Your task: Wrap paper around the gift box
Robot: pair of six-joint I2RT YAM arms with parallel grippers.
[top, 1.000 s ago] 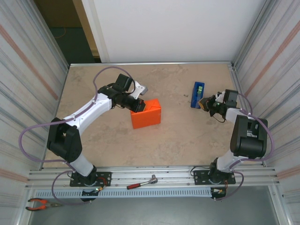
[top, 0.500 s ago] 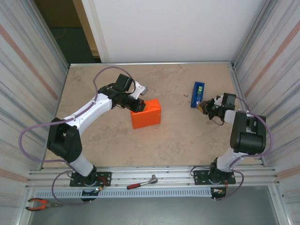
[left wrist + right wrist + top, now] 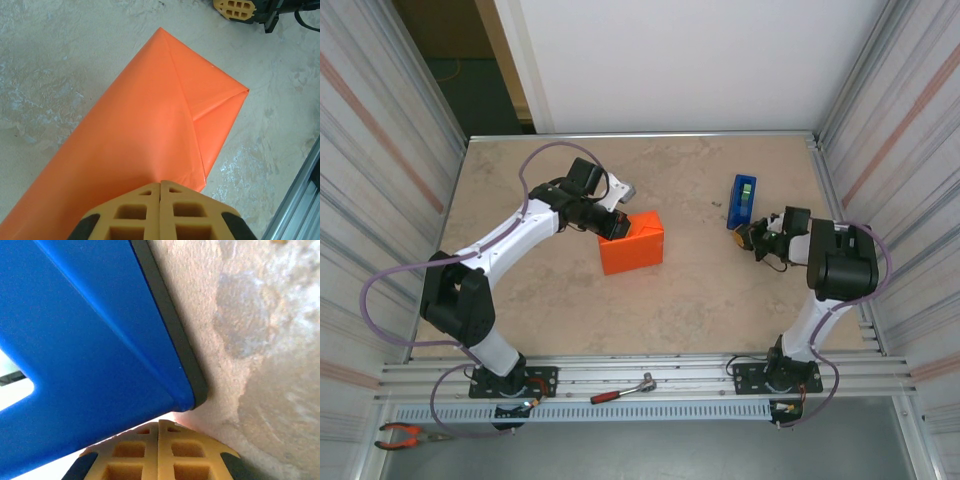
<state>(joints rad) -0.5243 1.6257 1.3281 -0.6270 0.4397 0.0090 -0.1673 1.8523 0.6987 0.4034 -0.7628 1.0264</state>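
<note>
At the paper [image 3: 638, 248], left gripper [image 3: 617, 229] closed, arm outstretched; right gripper [image 3: 745, 238] closed beside blue dispenser [image 3: 742, 200].

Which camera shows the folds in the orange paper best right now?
The left wrist view: the bright orange wrapping paper lies close before the shut left fingers, its diagonal crease and folded end plain. The top external view shows the paper small, one corner under the left fingers.

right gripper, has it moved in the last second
Yes. The right gripper has shifted left and toward the near edge, now at the near end of the blue tape dispenser.
</note>
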